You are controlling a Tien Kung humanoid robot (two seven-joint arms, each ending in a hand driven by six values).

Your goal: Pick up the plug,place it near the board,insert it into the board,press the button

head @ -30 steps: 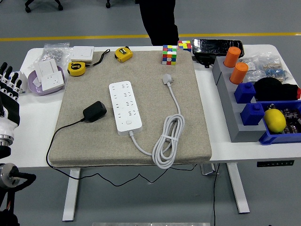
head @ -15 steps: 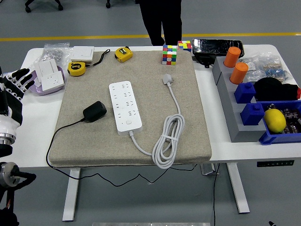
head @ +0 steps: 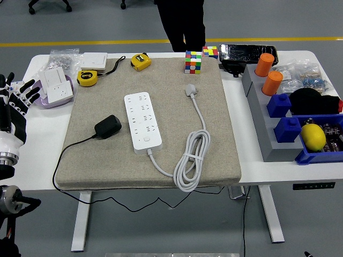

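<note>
You've got a grey floor with a yellow line behind a white counter [head: 252,176] carrying a beige mat [head: 214,134]. Since half a second ago only the left hand [head: 13,101] has changed: it sits at the left edge, at about the same height and turned more upright, fingers spread and holding nothing; everything on the mat is where it was. The black plug [head: 107,126] lies on the mat's left part, just beside the white board [head: 142,122] but not touching it, its thin black cord [head: 59,166] running off the mat's left edge and under the counter. The board's own white cable [head: 192,160] is coiled to its right. The person [head: 185,24] at the far side is cut off by the top edge, legs only. The right hand is out of view. The left arm is partly cut by the frame edge. The button on the board is too small to make out clearly. Contents of the blue bins [head: 321,152] at right are partly hidden.
</note>
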